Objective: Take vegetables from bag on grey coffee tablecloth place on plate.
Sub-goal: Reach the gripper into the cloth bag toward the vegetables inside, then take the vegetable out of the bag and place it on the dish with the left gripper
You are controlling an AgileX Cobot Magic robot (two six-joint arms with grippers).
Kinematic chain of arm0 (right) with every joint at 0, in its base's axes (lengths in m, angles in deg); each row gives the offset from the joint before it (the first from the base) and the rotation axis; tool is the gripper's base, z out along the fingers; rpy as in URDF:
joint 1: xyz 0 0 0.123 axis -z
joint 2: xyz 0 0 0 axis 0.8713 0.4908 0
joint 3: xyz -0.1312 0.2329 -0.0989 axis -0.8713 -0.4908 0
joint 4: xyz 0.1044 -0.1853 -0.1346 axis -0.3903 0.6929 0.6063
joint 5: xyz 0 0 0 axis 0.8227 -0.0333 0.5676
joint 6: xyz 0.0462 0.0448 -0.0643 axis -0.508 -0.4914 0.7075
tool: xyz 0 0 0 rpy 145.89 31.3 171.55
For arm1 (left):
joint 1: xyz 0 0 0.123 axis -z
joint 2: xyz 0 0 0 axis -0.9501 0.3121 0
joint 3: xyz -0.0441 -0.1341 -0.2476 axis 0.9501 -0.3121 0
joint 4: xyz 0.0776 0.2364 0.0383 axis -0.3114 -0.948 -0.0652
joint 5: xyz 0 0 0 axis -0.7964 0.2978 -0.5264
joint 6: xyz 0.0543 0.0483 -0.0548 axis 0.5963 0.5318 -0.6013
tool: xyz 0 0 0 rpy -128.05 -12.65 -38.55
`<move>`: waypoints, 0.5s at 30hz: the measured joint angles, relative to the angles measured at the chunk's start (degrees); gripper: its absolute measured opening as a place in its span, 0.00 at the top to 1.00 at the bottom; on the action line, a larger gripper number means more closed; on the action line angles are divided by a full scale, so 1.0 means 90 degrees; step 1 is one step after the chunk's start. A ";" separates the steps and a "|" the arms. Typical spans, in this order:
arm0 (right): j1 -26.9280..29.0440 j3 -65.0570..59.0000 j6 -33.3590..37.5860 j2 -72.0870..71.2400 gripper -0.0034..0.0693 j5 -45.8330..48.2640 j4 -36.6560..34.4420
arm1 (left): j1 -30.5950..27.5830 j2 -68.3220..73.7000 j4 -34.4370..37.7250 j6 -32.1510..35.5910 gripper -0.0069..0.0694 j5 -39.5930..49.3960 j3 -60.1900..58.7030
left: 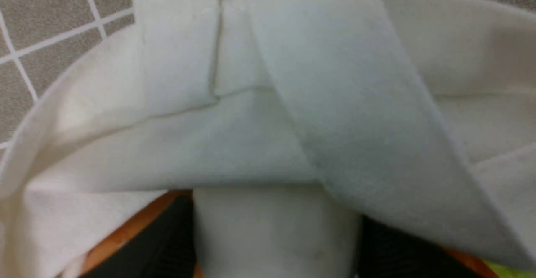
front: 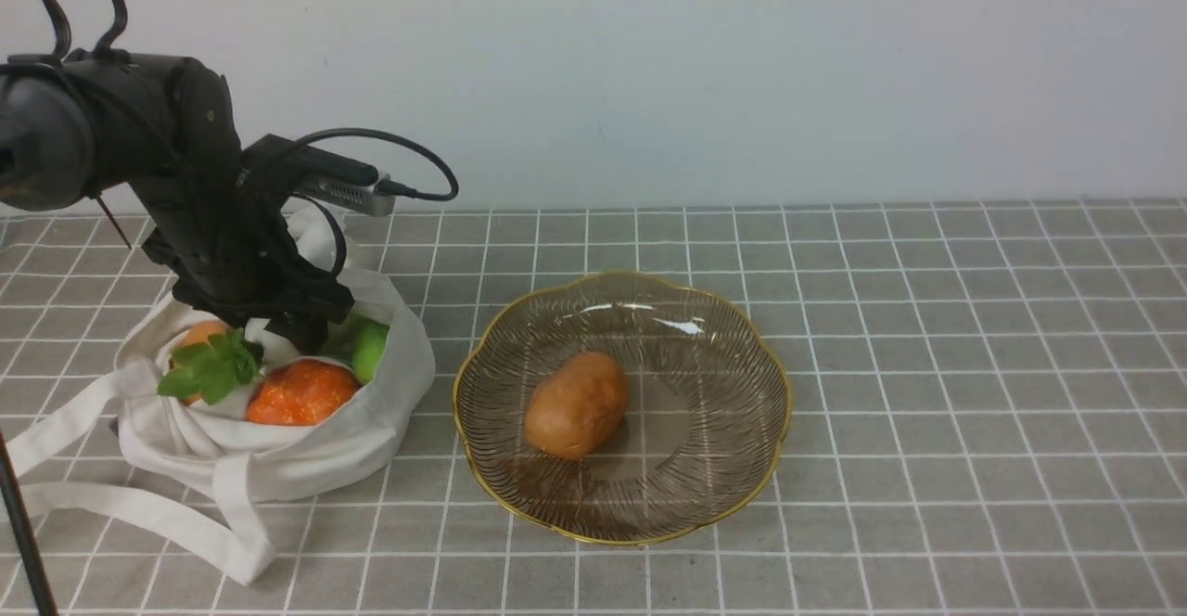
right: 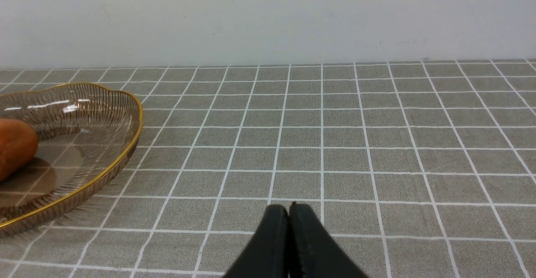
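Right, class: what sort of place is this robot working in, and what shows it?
Probably an indoor robot test bench: a grey checked tablecloth against a bare wall, a robot arm over a cloth bag of vegetables, and a potato on a glass plate.

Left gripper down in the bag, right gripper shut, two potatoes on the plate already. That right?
Not quite. The plate holds one potato, not two; the front view shows it. The rest stands: the left gripper is down in the bag, and the right gripper is shut.
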 joint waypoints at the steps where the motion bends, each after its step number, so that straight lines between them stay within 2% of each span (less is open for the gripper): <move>1: 0.0000 0.0000 0.0000 0.0000 0.97 0.0000 0.0000 | 0.0000 0.0000 0.0000 -0.0031 0.34 0.0076 -0.0002; 8: 0.0000 0.0000 0.0000 0.0000 0.97 0.0000 0.0000 | 0.0000 -0.0052 -0.0192 -0.0286 0.34 0.1027 0.0268; 15: 0.0000 0.0000 0.0000 0.0000 0.97 0.0000 0.0000 | 0.0000 -0.0856 -0.0209 -0.0545 0.34 0.2062 0.0706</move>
